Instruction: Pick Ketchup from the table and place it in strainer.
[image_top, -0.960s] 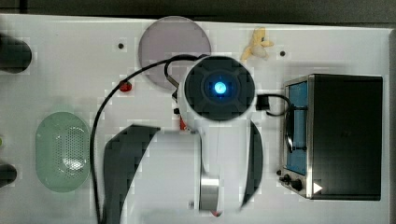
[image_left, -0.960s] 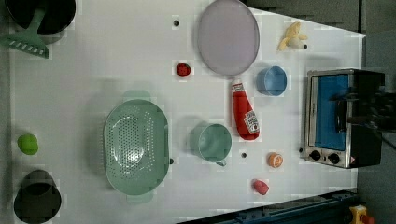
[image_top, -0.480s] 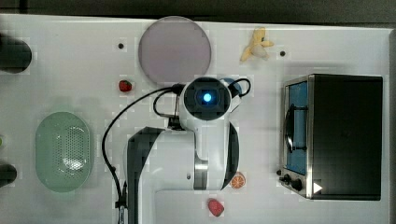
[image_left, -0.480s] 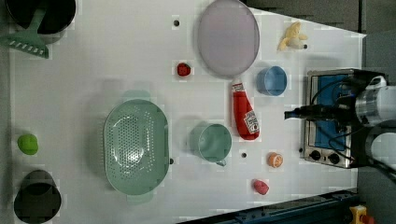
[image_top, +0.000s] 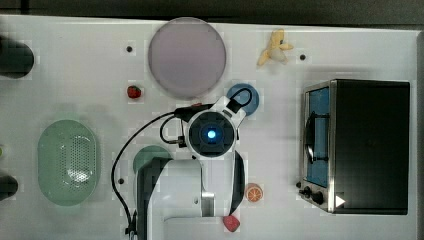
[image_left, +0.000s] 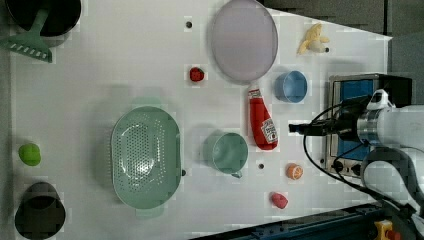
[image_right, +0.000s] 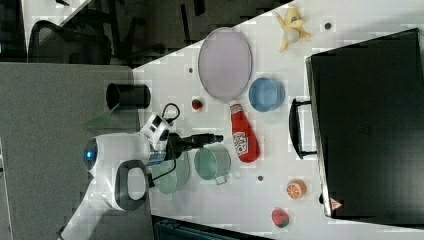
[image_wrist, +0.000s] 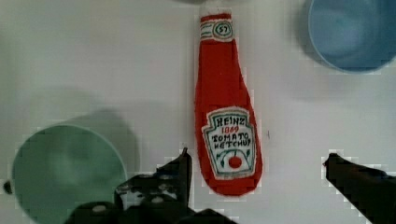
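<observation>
The Ketchup (image_wrist: 227, 121), a slim red bottle with a white cap and label, lies flat on the white table between a blue cup and a green mug. It also appears as the Ketchup (image_left: 262, 122) and the Ketchup (image_right: 243, 135). My gripper (image_wrist: 257, 156) hangs open above it, and the bottle's lower body lies between the two fingers, closer to one finger (image_wrist: 182, 168). The arm's wrist (image_top: 211, 134) covers the bottle from above. The strainer (image_left: 145, 157), a pale green perforated oval basket, stands apart at the left view's left, beyond the mug.
A green mug (image_left: 227, 152) and a blue cup (image_left: 291, 86) flank the bottle. A lilac plate (image_left: 243, 40), a strawberry (image_left: 196, 75), an orange slice (image_left: 294, 171) and a red fruit piece (image_left: 279, 200) lie nearby. A toaster oven (image_top: 357, 145) stands at the top view's right.
The arm has come down from higher up and now hangs over the bottle. In the top view its wrist moved down and slightly left. The fingers stayed open.
</observation>
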